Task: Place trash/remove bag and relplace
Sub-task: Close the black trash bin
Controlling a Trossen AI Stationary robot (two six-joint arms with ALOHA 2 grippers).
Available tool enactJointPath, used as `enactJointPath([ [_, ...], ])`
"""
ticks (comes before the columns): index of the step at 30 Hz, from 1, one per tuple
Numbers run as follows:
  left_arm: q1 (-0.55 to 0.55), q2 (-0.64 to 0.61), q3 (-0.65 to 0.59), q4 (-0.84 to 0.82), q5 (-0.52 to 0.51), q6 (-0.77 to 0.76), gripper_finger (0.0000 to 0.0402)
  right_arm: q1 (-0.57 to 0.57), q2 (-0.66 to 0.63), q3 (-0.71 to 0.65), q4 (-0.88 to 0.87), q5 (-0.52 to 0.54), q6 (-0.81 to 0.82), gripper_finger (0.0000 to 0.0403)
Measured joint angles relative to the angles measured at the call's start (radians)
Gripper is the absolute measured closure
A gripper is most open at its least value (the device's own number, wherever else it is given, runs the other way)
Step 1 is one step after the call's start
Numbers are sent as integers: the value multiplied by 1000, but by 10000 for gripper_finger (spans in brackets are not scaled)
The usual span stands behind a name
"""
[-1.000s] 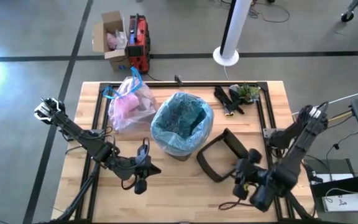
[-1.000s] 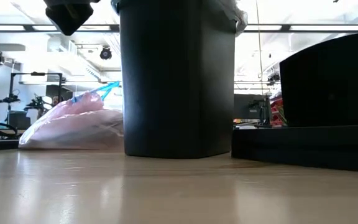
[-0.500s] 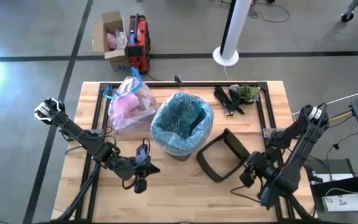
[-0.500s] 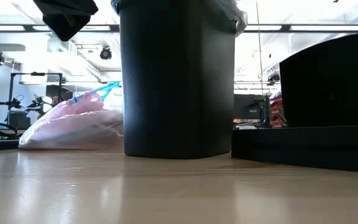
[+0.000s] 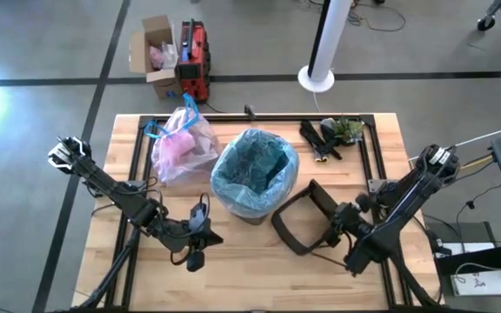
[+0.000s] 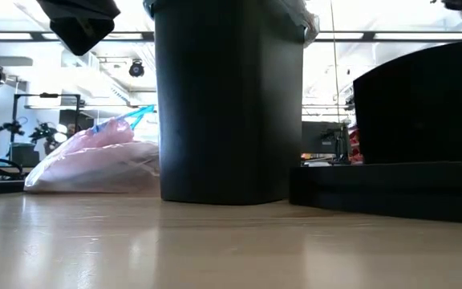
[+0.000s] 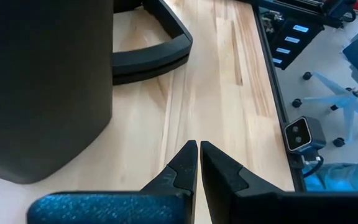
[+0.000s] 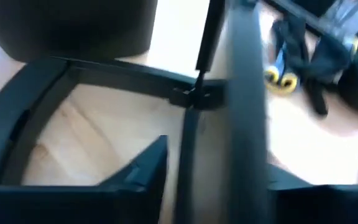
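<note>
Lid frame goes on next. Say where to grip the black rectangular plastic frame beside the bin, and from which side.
Grip the black rectangular plastic frame on its straight bar farthest from the blue-lined bin, from above. It lies flat with an open middle, so that thin bar stands clear; the right gripper is closing on it.

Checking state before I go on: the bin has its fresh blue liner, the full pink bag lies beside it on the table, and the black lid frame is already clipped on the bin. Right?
Not quite. The black lid frame is not on the bin; the high view shows it lying on the table beside the bin, with the right gripper at it. The blue liner and the pink bag are as you say.
</note>
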Motion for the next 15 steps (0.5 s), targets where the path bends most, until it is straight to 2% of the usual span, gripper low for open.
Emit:
enactJointPath([
  [2, 1, -1, 0, 0, -4, 1, 397, -19, 0, 0, -3, -5, -29, 373],
  [3, 1, -2, 0, 1, -13, 3, 397, -26, -6, 0, -3, -7, -34, 387],
  [8, 1, -22, 0, 0, -50, 22, 397, -28, -75, 60, -65, -30, -103, 399],
  [11, 1, -47, 0, -4, -54, 25, 397, -22, -145, 151, -126, -55, -248, 400],
  [15, 1, -89, 0, -24, -57, 26, 397, -20, -262, 313, -100, -113, -499, 402],
])
